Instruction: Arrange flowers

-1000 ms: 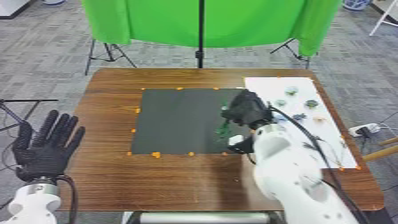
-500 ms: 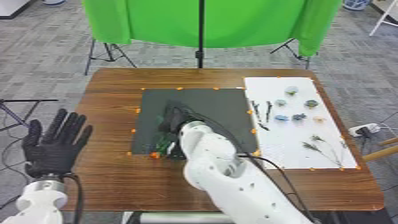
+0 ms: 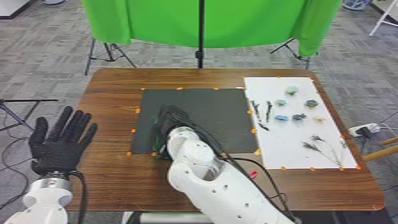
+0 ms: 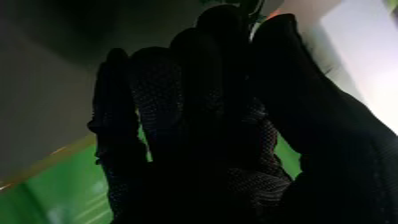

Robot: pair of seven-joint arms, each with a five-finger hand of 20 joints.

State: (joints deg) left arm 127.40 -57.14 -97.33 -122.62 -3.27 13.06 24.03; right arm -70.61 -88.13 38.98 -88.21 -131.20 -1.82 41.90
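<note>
A green stem (image 4: pixel 255 7) sits pinched between thumb and fingertip of the right hand (image 3: pixel 173 118) above the dark mat (image 3: pixel 209 102), well apart from the wide-spread left hand (image 3: pixel 59 152).

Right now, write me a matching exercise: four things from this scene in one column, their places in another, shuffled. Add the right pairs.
Things
1. Left robot hand in a black fabric glove
2. Right robot hand in a black fabric glove
3. Dark, thin, bare twigs
4. Thin feathery sprigs with long stems

Places
A. On the near part of the white sheet
B. At the left edge of the brown wooden table
C. On the white sheet's left side, close to the mat
D. Over the flat dark grey mat

Right pairs: 1-B, 2-D, 3-C, 4-A
</note>
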